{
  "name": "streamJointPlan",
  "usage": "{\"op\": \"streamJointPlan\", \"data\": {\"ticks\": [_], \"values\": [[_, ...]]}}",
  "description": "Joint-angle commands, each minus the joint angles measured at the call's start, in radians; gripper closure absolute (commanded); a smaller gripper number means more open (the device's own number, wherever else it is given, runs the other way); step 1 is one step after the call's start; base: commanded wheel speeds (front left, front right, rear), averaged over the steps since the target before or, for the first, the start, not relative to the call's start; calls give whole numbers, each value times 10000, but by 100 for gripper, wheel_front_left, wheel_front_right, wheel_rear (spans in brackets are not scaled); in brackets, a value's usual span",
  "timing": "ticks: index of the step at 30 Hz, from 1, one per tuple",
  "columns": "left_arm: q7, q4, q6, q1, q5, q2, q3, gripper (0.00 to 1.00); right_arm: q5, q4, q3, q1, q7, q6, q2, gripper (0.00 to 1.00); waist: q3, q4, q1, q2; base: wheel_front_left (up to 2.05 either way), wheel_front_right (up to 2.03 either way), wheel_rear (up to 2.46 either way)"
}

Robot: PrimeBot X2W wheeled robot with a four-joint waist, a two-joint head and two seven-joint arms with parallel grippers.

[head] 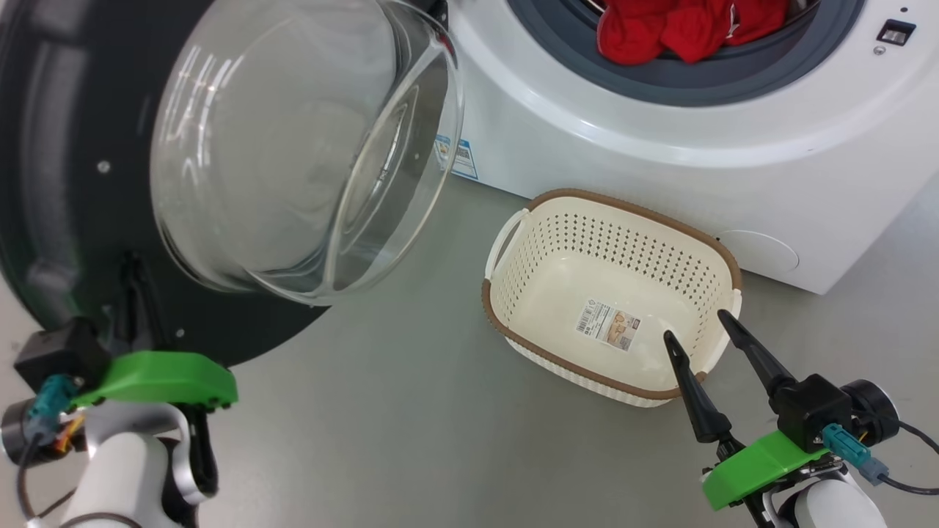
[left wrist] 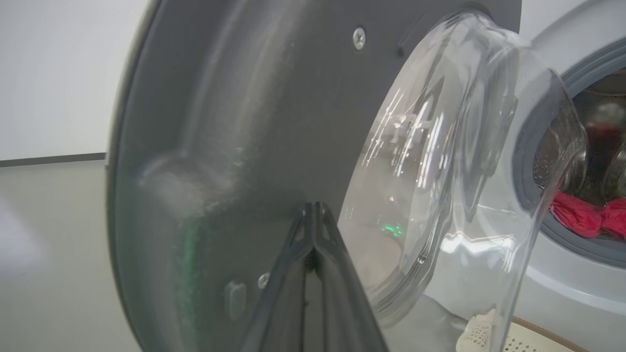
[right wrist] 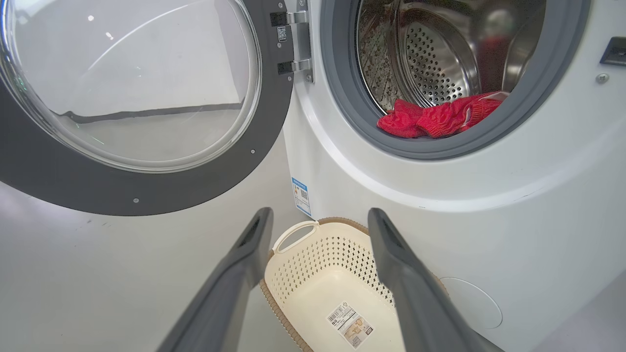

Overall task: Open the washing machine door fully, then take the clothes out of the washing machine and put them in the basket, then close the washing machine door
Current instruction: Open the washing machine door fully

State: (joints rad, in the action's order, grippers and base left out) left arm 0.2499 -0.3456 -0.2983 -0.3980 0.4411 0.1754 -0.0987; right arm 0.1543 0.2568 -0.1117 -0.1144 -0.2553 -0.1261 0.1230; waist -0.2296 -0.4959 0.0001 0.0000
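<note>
Left claw (head: pixel 133 268) is seen shut, its two dark fingers pressed together with no gap, and nothing is clamped between them. The joined tips are laid over the dark inner face of the washing machine door (head: pixel 44 147), low on its rim and just beside the bulging glass bowl. Whether real contact is made cannot be told, dark on dark as it is.

Right claw (head: pixel 695 325) is held wide apart and empty, with its tips poised over the near right corner of the basket (head: pixel 631 209). No touch on the rim can be made out.

Now the arms: the left forearm is raised from the lower left of the head view, a green mount at the wrist, fingers aimed up at the door. The right arm is brought in from the lower right, fingers slanted up and to the left.

The door is swung wide, out to the left of the washing machine (head: pixel 660 161). The clothes (right wrist: pixel 430 120) are left in a red heap at the front lip of the drum, on the grey ring. The basket is set on the floor (head: pixel 403 411) just before the machine's front, with a sticker (head: pixel 607 325) on its bottom.

The door's left side and the top of the clothes are cut off in the head view. Through the glass, the clothes are seen only in part in the left wrist view. The basket's near end is cut off in the right wrist view.
</note>
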Motion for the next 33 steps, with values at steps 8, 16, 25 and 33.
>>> {"op": "streamJointPlan", "data": {"ticks": [8, 16, 25, 33], "values": [[116, -246, 300, -826, -154, 393, 1711, 100, 64, -215, -221, -330, -65, -46, 145, 0, -324, 157, 0, 0, 0, 0, 0], [117, -567, 549, -1137, -595, 329, 2533, 100, 200, -230, -149, -383, -65, -46, 216, 0, -606, 340, 0, 0, 0, 0, 0], [117, -799, 598, -1334, -1105, 172, 3346, 100, 201, -306, -99, -465, -61, -46, 354, 0, -887, 498, 0, 0, 0, 0, 0], [118, -888, 740, -1254, -1420, 61, 3809, 100, 238, -290, -110, -473, -57, -46, 368, 0, -904, 592, 0, 0, 0, 0, 0]]}}
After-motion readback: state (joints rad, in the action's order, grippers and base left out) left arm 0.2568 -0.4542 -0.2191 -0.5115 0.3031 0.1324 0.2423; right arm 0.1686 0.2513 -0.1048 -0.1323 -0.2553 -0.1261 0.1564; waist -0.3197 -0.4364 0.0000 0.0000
